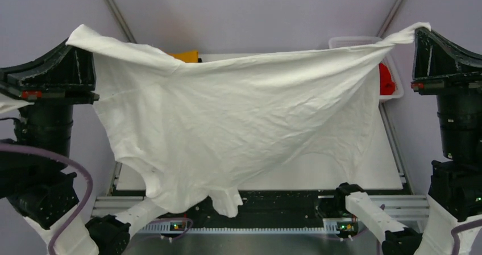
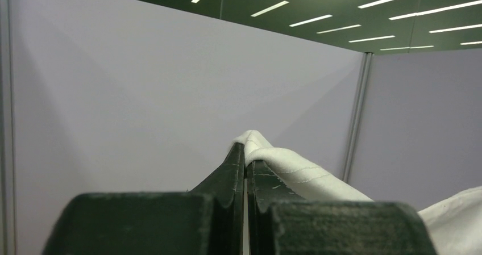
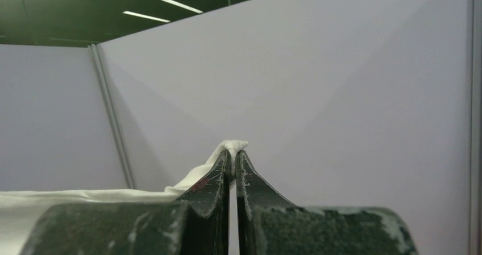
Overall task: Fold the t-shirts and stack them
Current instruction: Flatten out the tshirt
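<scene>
White t-shirt (image 1: 239,113) hung spread wide in the air between both arms, above the counter (image 1: 364,167). The left jaws were clenched on one top corner and the right jaws on the other (each wrist view showed a nub of cloth poking past the tips), probably to pull it flat before laying it down for folding. Behind it lay an orange t-shirt (image 1: 185,55), and a red t-shirt (image 1: 386,79) sat in the basket (image 1: 355,40).
</scene>
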You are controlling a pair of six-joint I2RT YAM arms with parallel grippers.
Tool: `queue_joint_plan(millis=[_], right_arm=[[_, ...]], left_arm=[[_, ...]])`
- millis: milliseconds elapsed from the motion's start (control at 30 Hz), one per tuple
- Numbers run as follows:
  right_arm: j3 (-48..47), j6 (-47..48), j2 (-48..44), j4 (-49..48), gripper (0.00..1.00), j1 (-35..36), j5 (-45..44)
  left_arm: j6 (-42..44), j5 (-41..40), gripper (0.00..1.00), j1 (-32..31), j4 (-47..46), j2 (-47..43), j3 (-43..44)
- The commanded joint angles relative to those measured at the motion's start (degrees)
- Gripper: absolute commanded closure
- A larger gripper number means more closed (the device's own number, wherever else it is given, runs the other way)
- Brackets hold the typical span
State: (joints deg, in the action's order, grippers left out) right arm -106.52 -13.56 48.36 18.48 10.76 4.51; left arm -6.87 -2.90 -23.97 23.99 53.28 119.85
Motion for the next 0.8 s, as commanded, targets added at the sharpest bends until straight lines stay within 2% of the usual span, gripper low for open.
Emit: queue_joint_plan(millis=[0,133,233,333,400,433,533,567,600,700,733,767], right_arm=[[5.27,-1.01,1.17,1.13,1.00,0.41,-7.26],[15.56,-2.86,2.12,-1.81,1.00,0.37,-13.36],[22.56,-4.24,5.83,-1.89,1.00,0.38,-22.69],[30.20,-5.96,10.93,-3.06,1.00,0.28,-28.66],[34.27,-7.20,15.20,-5.02,1.00,-0.13,-29.43],[35.64,-7.95,17.80,-6.31,1.00,-0.50,-29.35],[37.66,-10.16,29.03,-8.72,0.99,-1.72,-28.14],[38.03,-10.33,32.68,-10.60,0.97,-1.99,-27.38],[37.97,-10.23,36.81,-12.67,0.90,-2.50,-26.04],[32.53,-11.15,48.13,-12.17,0.48,-3.28,-23.28],[29.94,-11.19,50.74,-10.80,0.40,-3.29,-22.70],[27.72,-11.01,52.74,-9.34,0.36,-3.32,-22.05]], left_arm=[[2.62,-7.00,1.00,0.37,-1.60,7.53,-2.20],[5.38,-18.56,1.00,0.33,-6.09,14.67,-8.13],[6.43,-26.51,1.00,1.49,-8.93,22.91,-12.30],[5.43,-27.56,1.00,3.79,-10.07,33.24,-15.87],[4.69,-25.35,1.00,4.83,-12.13,39.23,-19.11],[3.88,-24.43,0.97,5.18,-12.40,42.82,-19.67],[1.74,-21.45,0.88,6.14,-10.46,54.60,-16.76],[1.42,-20.54,0.88,6.40,-9.44,59.01,-14.85],[1.01,-19.93,0.87,6.61,-8.18,63.12,-12.19],[-1.11,-17.92,0.43,7.01,-1.82,73.69,-1.30],[-1.69,-17.44,0.31,7.00,0.10,76.01,1.82],[-2.00,-16.73,0.10,7.00,1.20,77.13,3.78]])
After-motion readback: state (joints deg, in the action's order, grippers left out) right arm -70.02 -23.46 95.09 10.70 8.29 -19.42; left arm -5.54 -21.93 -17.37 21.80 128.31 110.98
